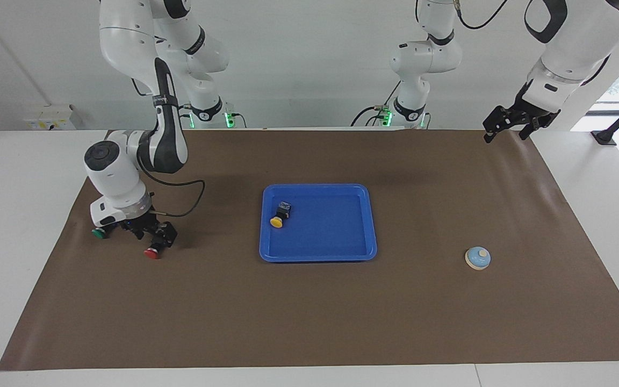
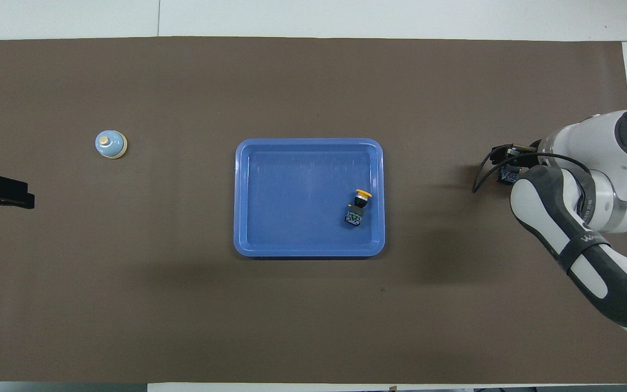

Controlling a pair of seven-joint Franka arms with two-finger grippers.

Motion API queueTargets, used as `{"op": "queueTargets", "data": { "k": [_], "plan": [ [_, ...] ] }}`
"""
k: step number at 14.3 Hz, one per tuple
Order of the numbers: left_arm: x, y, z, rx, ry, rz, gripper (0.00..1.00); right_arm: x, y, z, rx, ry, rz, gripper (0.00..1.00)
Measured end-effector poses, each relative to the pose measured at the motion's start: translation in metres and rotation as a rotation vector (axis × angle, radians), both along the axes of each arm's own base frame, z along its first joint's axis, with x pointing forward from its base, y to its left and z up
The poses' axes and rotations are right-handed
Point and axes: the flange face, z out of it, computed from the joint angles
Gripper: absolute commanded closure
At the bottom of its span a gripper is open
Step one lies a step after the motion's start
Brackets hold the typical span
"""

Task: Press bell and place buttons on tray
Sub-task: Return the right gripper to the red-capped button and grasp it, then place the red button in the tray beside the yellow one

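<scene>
Facing view: right claw (image 1: 151,234), fingers apart, over red button (image 1: 152,253); left claw (image 1: 511,124) open, waiting.

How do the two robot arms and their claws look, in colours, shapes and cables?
Both arms have glossy white rounded shells with dark grey to black joint sections and round dark caps at the joints. The right arm carries white lettering on a dark band and a thin black cable looping near its wrist. The right claw and left claw are small, black and blocky. Green lights glow at both bases.
</scene>
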Motion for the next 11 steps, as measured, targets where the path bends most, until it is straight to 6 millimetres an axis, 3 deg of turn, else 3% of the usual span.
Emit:
{"op": "queueTargets", "data": {
  "k": [2,3,5,11],
  "plan": [
    [0.0000,0.0000,0.0000,0.000,0.000,0.000,0.00,-0.0041,-0.0011,-0.0078,-0.002,-0.010,0.014,0.06],
    [0.0000,0.0000,0.0000,0.000,0.000,0.000,0.00,-0.0048,-0.0011,-0.0089,-0.002,-0.010,0.014,0.22],
    [0.0000,0.0000,0.0000,0.000,0.000,0.000,0.00,-0.0056,-0.0012,-0.0099,-0.002,-0.009,0.014,0.97],
    [0.0000,0.0000,0.0000,0.000,0.000,0.000,0.00,-0.0055,0.0014,-0.0084,-0.001,-0.007,0.018,1.00]
  ]
}}
